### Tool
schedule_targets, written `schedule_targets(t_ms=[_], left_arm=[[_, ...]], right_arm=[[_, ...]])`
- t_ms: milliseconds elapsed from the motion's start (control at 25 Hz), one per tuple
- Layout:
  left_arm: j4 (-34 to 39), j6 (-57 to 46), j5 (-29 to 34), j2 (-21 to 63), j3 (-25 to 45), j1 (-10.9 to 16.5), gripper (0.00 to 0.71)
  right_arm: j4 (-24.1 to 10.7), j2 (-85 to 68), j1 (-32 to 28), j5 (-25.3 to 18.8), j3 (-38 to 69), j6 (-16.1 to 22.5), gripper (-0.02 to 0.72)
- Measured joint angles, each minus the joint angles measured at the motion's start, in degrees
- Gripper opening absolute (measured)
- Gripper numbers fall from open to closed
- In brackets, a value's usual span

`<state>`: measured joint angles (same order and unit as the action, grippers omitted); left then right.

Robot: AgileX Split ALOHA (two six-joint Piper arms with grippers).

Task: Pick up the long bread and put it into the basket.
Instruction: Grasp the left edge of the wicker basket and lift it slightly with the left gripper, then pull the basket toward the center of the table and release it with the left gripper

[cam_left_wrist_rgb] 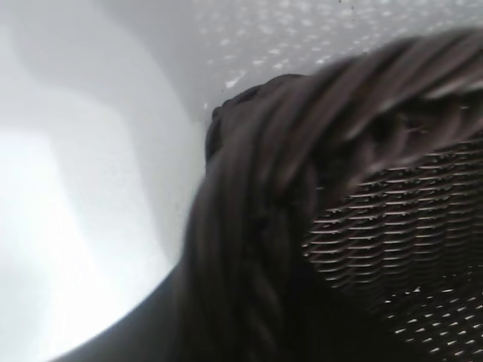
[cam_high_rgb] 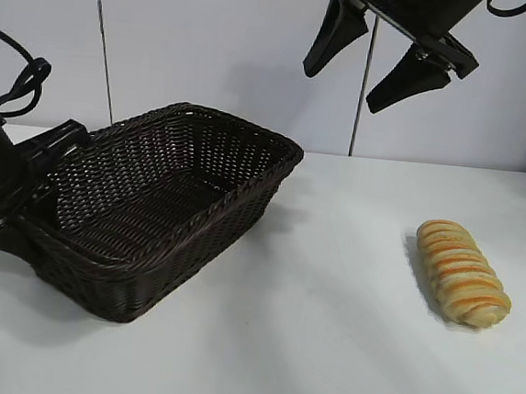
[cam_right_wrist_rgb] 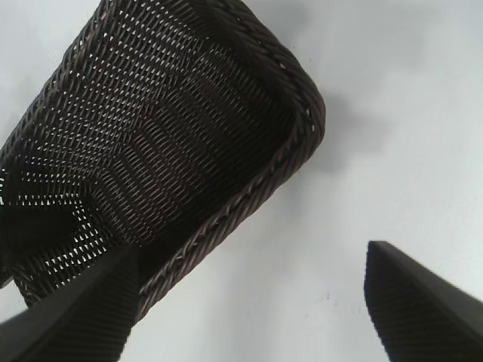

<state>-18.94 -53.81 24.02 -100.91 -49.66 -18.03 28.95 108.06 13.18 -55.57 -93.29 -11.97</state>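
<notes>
- On the white table (cam_high_rgb: 323, 350), at the exterior view's right, the oblong golden-yellow long bread with orange-brown ridges (cam_high_rgb: 462, 272) is lying flat, its long axis running from far-left to near-right, well apart from the basket.
- The dark brown woven wicker basket (cam_high_rgb: 244, 205) is sitting left of centre.
- The right gripper (cam_high_rgb: 378, 60) is hanging high above the table, its jaws standing wide with nothing between them.
- The left gripper (cam_high_rgb: 36, 205) is sitting at the basket's left end, against the braided rim (cam_left_wrist_rgb: 256, 226); I cannot tell how its jaws are standing.
</notes>
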Motion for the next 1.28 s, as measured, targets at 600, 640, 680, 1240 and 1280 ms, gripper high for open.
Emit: schedule_targets(t_ms=[600, 640, 680, 1240, 1280], left_arm=[[-0.1, 8.7, 11.7, -0.1, -10.7, 0.0, 0.104], [-0.1, 9.5, 12.2, -0.1, -11.7, 0.0, 0.104], [-0.1, 10.3, 12.6, -0.1, -12.5, 0.0, 0.104], [-8.9, 43.9, 28.1, -7.3, -25.1, 6.4, 0.104], [-9.2, 46.3, 29.3, -8.3, -27.4, 6.4, 0.104]], right_arm=[[0.0, 0.0, 0.0, 0.0, 0.0, 0.0, 0.591], [0.0, 0.0, 0.0, 0.0, 0.0, 0.0, 0.591], [0.0, 0.0, 0.0, 0.0, 0.0, 0.0, 0.591], [0.0, 0.0, 0.0, 0.0, 0.0, 0.0, 0.591], [-0.1, 0.0, 0.0, -0.1, 0.0, 0.0, 0.591]])
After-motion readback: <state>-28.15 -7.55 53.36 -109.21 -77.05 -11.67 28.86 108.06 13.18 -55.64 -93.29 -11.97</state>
